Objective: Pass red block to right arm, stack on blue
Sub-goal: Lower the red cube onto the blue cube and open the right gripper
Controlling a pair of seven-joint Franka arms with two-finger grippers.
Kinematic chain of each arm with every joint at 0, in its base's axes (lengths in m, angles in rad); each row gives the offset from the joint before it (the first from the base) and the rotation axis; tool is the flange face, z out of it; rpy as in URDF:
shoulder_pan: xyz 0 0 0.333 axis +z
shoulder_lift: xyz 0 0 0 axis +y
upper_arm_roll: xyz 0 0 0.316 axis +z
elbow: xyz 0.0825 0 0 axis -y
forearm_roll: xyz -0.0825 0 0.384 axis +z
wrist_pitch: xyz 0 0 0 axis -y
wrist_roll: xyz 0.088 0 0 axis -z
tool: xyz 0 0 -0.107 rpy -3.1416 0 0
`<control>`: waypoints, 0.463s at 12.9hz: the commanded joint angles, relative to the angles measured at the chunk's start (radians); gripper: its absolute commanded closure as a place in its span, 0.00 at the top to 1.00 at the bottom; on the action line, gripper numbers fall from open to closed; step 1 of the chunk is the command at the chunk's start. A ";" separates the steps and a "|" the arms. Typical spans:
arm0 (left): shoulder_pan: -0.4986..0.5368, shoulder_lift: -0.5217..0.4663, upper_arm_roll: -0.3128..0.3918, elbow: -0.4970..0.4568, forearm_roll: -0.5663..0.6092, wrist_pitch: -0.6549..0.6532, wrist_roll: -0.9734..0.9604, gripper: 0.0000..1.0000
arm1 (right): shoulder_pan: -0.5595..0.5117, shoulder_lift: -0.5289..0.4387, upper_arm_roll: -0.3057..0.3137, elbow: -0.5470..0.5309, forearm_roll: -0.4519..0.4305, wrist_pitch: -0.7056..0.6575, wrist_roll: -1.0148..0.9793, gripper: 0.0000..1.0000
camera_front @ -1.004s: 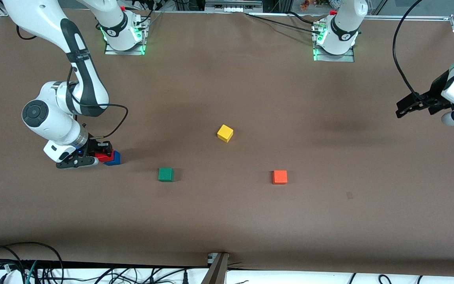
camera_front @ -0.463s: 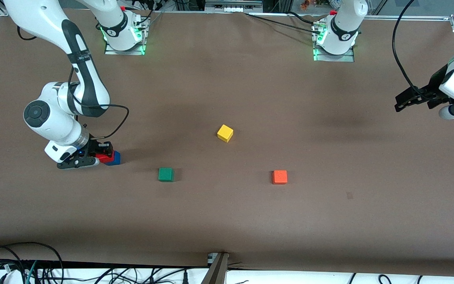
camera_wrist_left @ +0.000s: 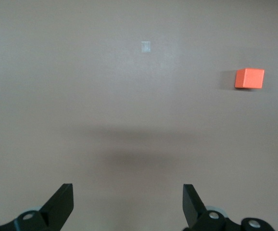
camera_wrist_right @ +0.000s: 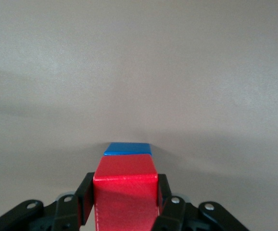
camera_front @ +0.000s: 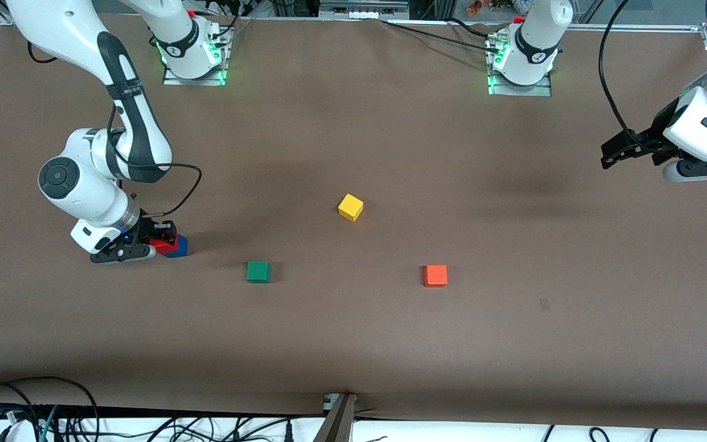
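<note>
Squarely within right gripper (camera_wrist_right: pixel 124 199): red block (camera_wrist_right: pixel 125 190).

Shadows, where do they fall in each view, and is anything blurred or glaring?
Front view: soft dark patches on the table, a short shadow beside the blue cube under the red block; no glare. Left wrist view: a diffuse shadow band ahead of the open left gripper; the orange cube is sharp. Right wrist view: the right gripper, shut on the red block, looks slightly soft.

Red block (camera_wrist_right: pixel 125 190): small bright cube clamped in right gripper (camera_front: pixel 158 236), resting on blue (camera_wrist_right: pixel 128 148). Blue: same-size cube, on worktop (camera_front: pixel 353 344), right arm's end
</note>
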 commanded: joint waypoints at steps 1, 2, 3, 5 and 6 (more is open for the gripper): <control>-0.003 -0.011 -0.010 0.007 -0.015 -0.021 -0.011 1.00 | 0.006 -0.003 -0.001 -0.012 -0.017 0.018 0.016 0.00; -0.003 -0.009 -0.011 0.007 -0.015 -0.021 -0.011 1.00 | 0.006 -0.003 0.001 -0.012 -0.017 0.018 0.016 0.00; -0.003 -0.011 -0.011 0.007 -0.013 -0.021 -0.011 1.00 | 0.006 -0.003 0.001 -0.012 -0.015 0.018 0.016 0.06; -0.004 -0.009 -0.025 0.006 -0.012 -0.027 -0.009 1.00 | 0.004 -0.003 0.001 -0.011 -0.015 0.016 0.018 0.39; -0.004 -0.003 -0.031 0.004 -0.010 -0.027 -0.009 1.00 | 0.004 -0.003 0.001 -0.009 -0.015 0.016 0.018 0.43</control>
